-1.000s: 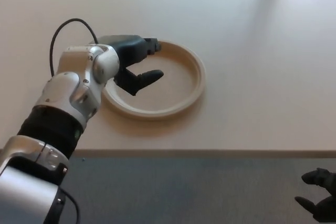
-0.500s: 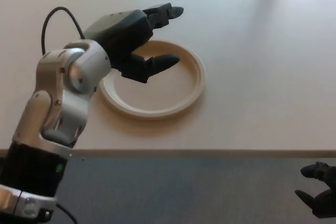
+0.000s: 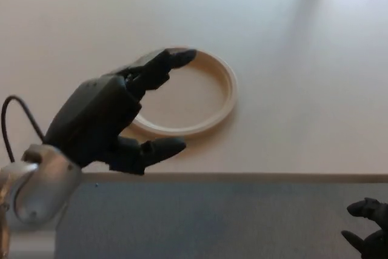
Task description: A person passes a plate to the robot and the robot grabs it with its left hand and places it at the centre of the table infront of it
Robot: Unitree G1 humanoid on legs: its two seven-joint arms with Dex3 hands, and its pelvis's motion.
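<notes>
A cream round plate [image 3: 200, 92] lies flat on the pale table [image 3: 291, 77], a little left of the middle of the view. My left hand [image 3: 112, 119] is raised close to the camera, in front of the plate's left side, open, with its fingers spread and nothing in it. It covers part of the plate's left rim. Only the fingers of my right hand [image 3: 368, 228] show at the bottom right corner, below the table edge, apart and holding nothing.
The table's front edge [image 3: 242, 177] runs across the lower part of the view, with grey floor [image 3: 230, 222] below it. A black cable [image 3: 15, 116] loops off my left wrist at the far left.
My left hand has drawn back toward the camera and down-left. The plate has stayed where it lay.
</notes>
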